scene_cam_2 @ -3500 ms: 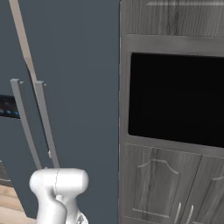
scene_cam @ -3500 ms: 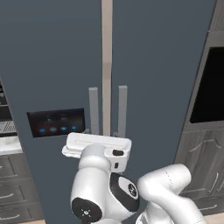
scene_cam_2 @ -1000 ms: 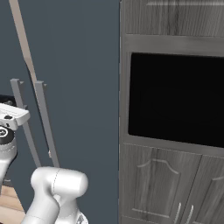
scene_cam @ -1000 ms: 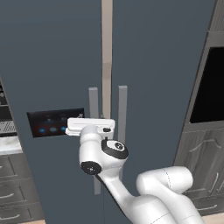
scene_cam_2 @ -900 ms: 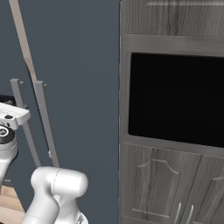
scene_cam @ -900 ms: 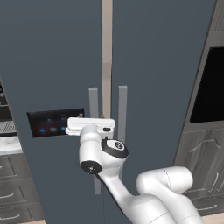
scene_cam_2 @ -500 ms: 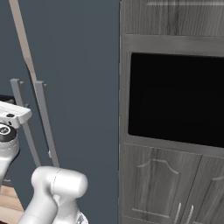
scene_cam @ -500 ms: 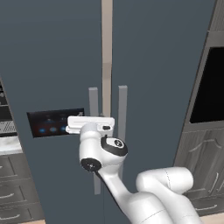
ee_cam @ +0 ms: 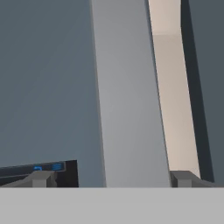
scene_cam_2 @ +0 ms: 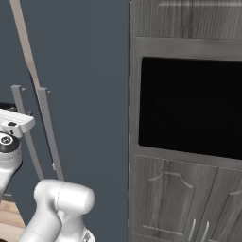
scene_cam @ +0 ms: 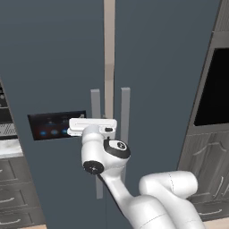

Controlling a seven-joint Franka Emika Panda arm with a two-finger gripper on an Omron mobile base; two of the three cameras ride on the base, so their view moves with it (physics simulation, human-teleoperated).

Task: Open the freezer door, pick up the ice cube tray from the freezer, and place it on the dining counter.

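Up against the fridge front, the gripper (ee_cam: 109,179) stands wide open, one fingertip (ee_cam: 41,178) on each side of the left handle (ee_cam: 129,96), gripping nothing. Two doors show, both closed: the freezer door (scene_cam: 49,67) with its one black panel (scene_cam: 53,125), and the plain door (scene_cam: 170,67). Two grey handles flank the centre seam.

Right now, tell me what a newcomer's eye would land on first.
The white arm rises in front of the closed freezer door, its open end effector straddling the door's long grey handle. Left of the handle, a black panel glows with blue lights. To the right, a dark oven window sits in grey cabinetry.
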